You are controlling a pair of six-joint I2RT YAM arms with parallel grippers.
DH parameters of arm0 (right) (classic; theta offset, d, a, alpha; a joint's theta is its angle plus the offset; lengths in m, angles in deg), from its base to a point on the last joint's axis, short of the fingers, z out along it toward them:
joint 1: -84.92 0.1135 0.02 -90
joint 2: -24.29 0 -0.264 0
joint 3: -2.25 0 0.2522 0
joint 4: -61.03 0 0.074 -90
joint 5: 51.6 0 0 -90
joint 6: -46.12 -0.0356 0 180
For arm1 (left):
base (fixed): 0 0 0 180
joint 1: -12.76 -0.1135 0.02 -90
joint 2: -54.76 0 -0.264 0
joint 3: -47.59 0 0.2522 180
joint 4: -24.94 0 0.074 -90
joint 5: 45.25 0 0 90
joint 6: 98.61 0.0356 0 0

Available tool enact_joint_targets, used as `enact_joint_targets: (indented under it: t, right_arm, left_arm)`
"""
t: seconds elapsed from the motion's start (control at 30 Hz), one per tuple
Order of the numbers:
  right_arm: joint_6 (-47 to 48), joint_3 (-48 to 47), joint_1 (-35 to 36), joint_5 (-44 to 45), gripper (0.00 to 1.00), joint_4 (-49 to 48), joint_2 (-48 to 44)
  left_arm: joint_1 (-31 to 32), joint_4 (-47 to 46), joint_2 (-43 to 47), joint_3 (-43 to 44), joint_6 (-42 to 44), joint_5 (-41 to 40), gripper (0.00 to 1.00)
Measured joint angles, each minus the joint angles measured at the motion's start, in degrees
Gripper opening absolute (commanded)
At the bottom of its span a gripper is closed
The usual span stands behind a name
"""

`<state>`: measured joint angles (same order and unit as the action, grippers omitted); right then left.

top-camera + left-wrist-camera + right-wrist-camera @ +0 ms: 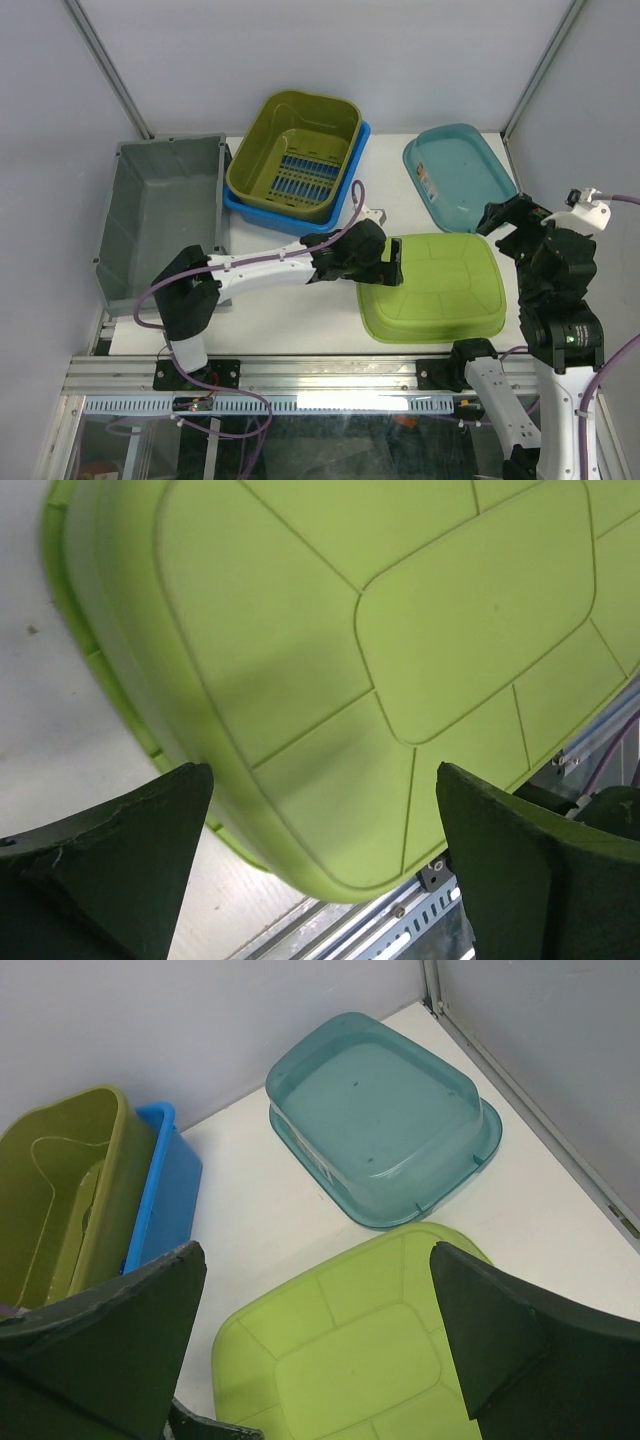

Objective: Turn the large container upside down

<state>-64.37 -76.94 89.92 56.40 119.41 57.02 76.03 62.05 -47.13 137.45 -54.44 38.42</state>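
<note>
On the table (290, 320), the overturned container (435, 290) lies at the front right. Behind it, in the far right corner, lies another overturned tub (460, 175). At the back centre a basket (295, 150) sits inside a tray (240, 205). A bin (165, 215) stands at the left edge.

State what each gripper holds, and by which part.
Nothing is held. The left gripper is open over the edge of the upturned green container; the right gripper is open, clear of everything.

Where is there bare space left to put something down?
Bare table lies in front, between the grey bin and the lime tub, partly under the left arm. A smaller patch sits between the blue tub and teal tub. Back left is crowded.
</note>
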Motion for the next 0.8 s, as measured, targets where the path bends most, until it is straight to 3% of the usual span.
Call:
enact_joint_targets:
  t: [0.5, 0.67, 0.8]
  right_arm:
    - [0.0, -0.7, 0.0, -0.1, 0.99, 1.0, -0.9]
    - [0.2, -1.6, 0.0, 0.2, 0.99, 2.2, -1.2]
    - [-0.1, -0.8, 0.0, -0.8, 0.97, 2.0, -1.7]
  left_arm:
    - [-0.2, -8.5, -16.9, 17.0, 4.3, 14.5, 0.99]
    - [-0.2, -10.9, -16.7, 19.4, 6.2, 16.8, 0.99]
    - [-1.1, -9.7, -11.5, 17.3, 9.3, 17.5, 0.99]
